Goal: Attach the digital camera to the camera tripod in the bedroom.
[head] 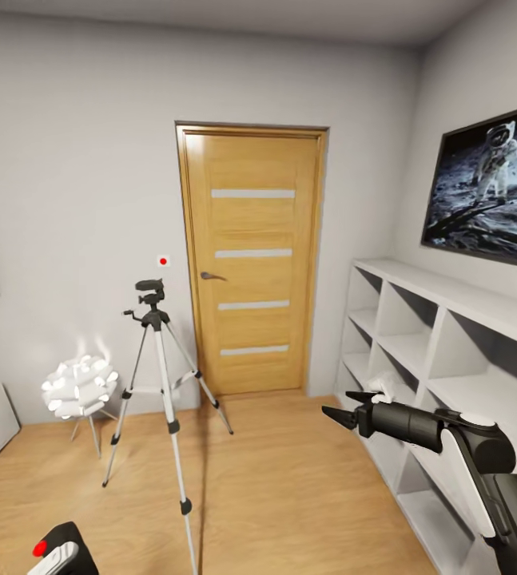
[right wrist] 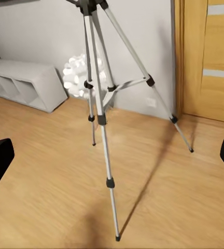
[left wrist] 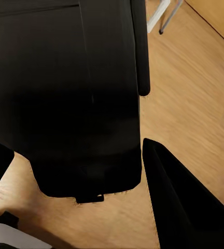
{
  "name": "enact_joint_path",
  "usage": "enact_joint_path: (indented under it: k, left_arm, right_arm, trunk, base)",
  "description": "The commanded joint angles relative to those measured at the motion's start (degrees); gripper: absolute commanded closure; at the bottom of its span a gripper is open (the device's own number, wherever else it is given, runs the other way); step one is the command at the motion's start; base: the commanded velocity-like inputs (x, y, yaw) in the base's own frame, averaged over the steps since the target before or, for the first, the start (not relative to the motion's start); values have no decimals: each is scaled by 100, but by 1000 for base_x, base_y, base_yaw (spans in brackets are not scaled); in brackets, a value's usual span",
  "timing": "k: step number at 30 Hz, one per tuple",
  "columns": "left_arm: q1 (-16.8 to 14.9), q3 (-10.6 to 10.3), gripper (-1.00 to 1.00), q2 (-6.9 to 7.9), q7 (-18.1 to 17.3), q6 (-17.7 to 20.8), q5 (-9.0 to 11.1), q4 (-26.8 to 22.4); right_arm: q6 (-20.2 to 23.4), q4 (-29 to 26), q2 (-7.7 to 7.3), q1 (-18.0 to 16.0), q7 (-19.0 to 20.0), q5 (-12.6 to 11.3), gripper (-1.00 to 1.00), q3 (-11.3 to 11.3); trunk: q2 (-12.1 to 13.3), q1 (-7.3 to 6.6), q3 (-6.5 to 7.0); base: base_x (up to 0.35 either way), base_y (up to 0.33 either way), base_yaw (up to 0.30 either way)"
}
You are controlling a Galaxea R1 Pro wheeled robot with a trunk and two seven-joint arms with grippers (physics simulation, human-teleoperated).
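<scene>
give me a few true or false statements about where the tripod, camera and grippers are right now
1. The silver-legged camera tripod stands on the wood floor before the closed wooden door. True.
2. The small black digital camera is mounted on the tripod's head. False: it sits between the left gripper fingers.
3. The right gripper is open, holding nothing. True.
4. The white spiky globe lamp sits on the white cubby shelf. False: it stands on the floor beside the tripod.

— what colours do you see on the camera tripod (head: pixel 162 375)?
— silver legs, black joints and head; your digital camera (head: pixel 65 551) is black with a red dot.
— and the door (head: pixel 252 259)?
— honey wood with four pale stripes.
</scene>
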Motion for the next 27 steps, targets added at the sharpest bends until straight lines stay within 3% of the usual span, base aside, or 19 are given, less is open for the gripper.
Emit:
enact_joint_path:
  k: [1, 8, 14, 18, 27]
  left_arm:
    - [0, 19, 100, -5, 12, 32, 48, -9]
    - [4, 37, 100, -5, 12, 32, 47, -9]
    - [39, 52, 100, -5, 2, 32, 59, -12]
    - [118, 219, 100, -4, -47, 32, 93, -16]
    - [144, 313, 100, -5, -65, 32, 90, -18]
  right_arm:
    - [47, 0, 14, 0, -7, 42, -100, -4]
    - [52, 0, 52, 0, -7, 325, -100, -4]
    - [53, -1, 55, 0, -5, 368, -100, -4]
    - [53, -1, 56, 0, -6, 384, -100, -4]
    - [46, -2, 55, 0, -7, 389, -100, -4]
  trunk:
    - [-3, 5, 0]
    - [-3, 5, 0]
    - [-3, 5, 0]
    - [-3, 5, 0]
    - [-3, 5, 0]
  base:
    - [253, -249, 281]
    - [253, -249, 281]
    - [254, -248, 281]
    - [254, -248, 281]
    - [254, -248, 281]
